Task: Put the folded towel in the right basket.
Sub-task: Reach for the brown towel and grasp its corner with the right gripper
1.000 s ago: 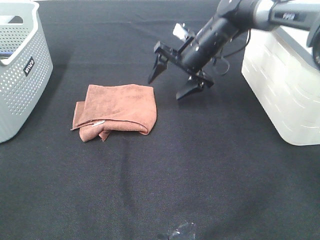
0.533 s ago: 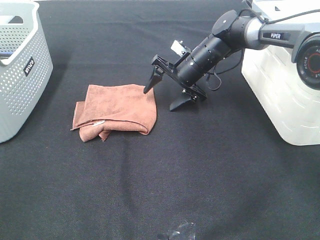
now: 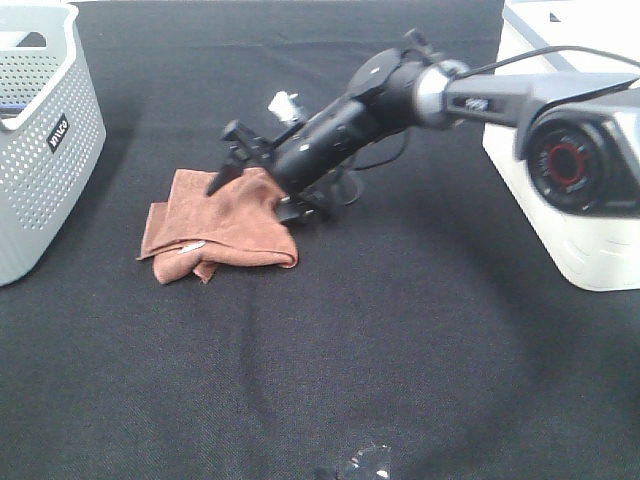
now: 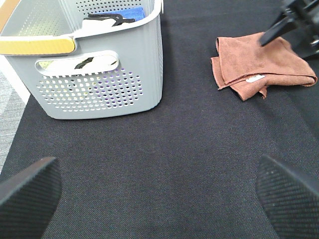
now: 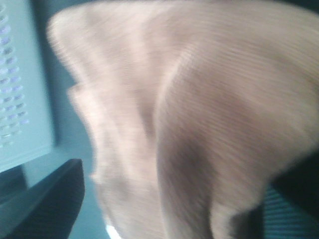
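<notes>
The folded brown towel (image 3: 215,225) lies on the black table, left of centre. My right gripper (image 3: 253,200) reaches across to it and is open, one fingertip (image 3: 216,184) over the towel's far edge, the other at its right edge. In the right wrist view the blurred towel (image 5: 189,114) fills the picture between the dark fingers (image 5: 47,204). The white right basket (image 3: 575,210) stands at the right edge. My left gripper (image 4: 159,199) is open and empty, well short of the towel (image 4: 259,67); it is out of the exterior view.
A grey perforated basket (image 3: 40,150) with items inside stands at the far left, also in the left wrist view (image 4: 99,69). A small clear scrap (image 3: 362,465) lies at the table's front edge. Black cloth covers the table (image 3: 400,350).
My right arm has swung left and down from between the towel and the white basket. Its open fingers now straddle the towel's right side, and the towel's edge has shifted slightly left.
</notes>
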Available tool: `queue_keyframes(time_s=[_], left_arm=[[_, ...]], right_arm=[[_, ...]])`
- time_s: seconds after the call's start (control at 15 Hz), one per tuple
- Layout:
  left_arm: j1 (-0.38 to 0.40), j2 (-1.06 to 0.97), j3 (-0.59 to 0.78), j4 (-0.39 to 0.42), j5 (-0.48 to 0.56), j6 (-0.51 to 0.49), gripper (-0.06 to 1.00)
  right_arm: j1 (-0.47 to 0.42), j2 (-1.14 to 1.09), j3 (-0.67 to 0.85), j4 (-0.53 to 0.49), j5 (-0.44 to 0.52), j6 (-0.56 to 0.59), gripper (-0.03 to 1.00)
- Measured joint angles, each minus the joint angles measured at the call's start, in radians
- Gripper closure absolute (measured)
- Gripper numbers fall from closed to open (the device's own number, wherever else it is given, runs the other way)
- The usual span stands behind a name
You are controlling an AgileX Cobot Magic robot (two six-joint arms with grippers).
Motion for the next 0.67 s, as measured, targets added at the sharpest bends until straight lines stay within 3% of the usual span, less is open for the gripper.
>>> queue_keyframes(time_s=[0.2,0.33,0.53,0.67], left_arm=[[0.0,0.0,0.0,0.0,0.0,0.0,-0.05],[0.0,0.0,0.0,0.0,0.0,0.0,-0.05],[0.0,0.0,0.0,0.0,0.0,0.0,-0.05],[0.0,0.0,0.0,0.0,0.0,0.0,-0.05]], right_arm=[[0.02,0.005,0.0,0.021,-0.019,-0.011,0.2],[0.021,0.008,0.0,0.011,-0.029,-0.011,0.37],[0.022,0.006,0.007,-0.028,-0.035,-0.018,0.75],[0.022,-0.035,0.018,-0.049,-0.018,-0.05,0.77]])
